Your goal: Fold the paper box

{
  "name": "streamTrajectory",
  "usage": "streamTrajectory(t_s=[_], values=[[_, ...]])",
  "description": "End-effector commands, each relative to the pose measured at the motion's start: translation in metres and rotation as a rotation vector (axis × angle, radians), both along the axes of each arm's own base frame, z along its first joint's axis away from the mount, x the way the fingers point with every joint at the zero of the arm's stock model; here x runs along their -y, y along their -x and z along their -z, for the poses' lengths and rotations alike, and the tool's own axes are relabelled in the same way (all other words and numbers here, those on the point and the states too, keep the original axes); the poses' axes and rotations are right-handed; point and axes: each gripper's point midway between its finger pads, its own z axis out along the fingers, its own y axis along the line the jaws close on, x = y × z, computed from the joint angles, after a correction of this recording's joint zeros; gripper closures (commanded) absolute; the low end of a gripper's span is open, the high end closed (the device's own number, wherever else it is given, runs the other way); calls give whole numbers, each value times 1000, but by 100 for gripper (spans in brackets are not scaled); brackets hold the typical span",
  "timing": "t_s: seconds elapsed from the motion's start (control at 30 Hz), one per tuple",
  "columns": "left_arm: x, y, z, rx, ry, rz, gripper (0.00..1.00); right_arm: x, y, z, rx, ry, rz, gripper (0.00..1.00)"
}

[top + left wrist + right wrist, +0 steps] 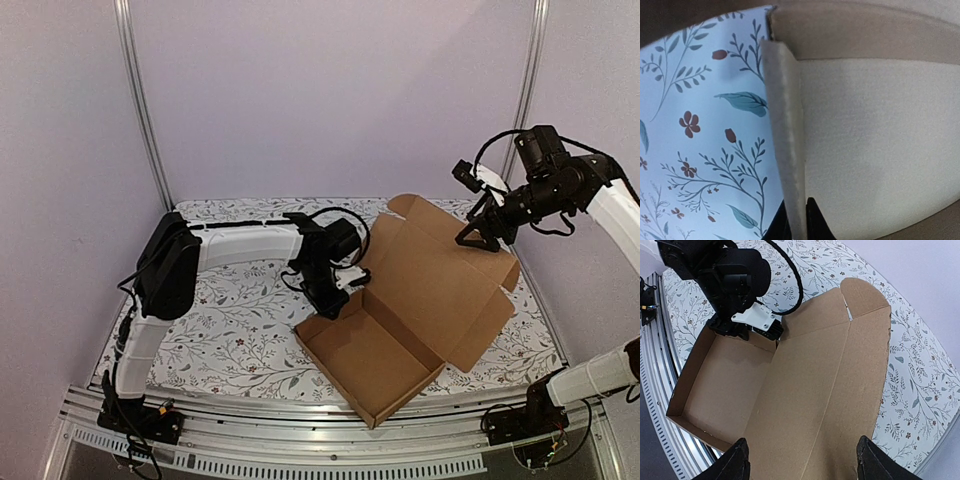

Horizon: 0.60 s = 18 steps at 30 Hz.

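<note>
The left gripper (800,229) is narrow, its fingers pinching a standing side wall of the paper box (372,352) near the tray's back corner. The right gripper (802,465) hangs wide open above the raised lid, holding nothing. The box sits on the floral desk (230,320), tray nearest the arms. Corrugated board is probably light and stiff and will bend cleanly only at its creases. Walls and flaps are best gripped by their free edges.

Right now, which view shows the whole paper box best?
Top external: the paper box is whole in frame, tray and open lid. Right wrist crops the lid; left wrist shows only one wall close up.
</note>
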Motion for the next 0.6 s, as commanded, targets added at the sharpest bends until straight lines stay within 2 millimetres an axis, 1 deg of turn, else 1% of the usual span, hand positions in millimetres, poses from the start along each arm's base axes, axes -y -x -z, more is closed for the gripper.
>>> streamTrajectory(t_s=[0.0, 0.1, 0.2, 0.27, 0.4, 0.47, 0.53, 0.57], values=[[-14, 18, 25, -37, -115, 29, 92, 4, -2, -4, 19, -17, 24, 28], [-13, 20, 25, -36, -120, 39, 100, 5, -3, -4, 20, -16, 27, 28], [-15, 17, 26, 3, -147, 45, 100, 8, -7, -3, 27, -4, 40, 28], [-17, 15, 30, 62, -197, 60, 100, 15, -13, -2, 44, 15, 77, 28], [-28, 5, 38, 229, -350, 92, 100, 34, -29, -6, 64, 11, 190, 28], [-34, -1, 34, 343, -444, 112, 100, 47, -38, -11, 55, -29, 255, 26], [-36, -2, 31, 406, -481, 122, 100, 62, -48, -16, 33, -92, 324, 21], [-34, -1, 31, 408, -469, 117, 100, 71, -53, -18, 9, -146, 370, 16]])
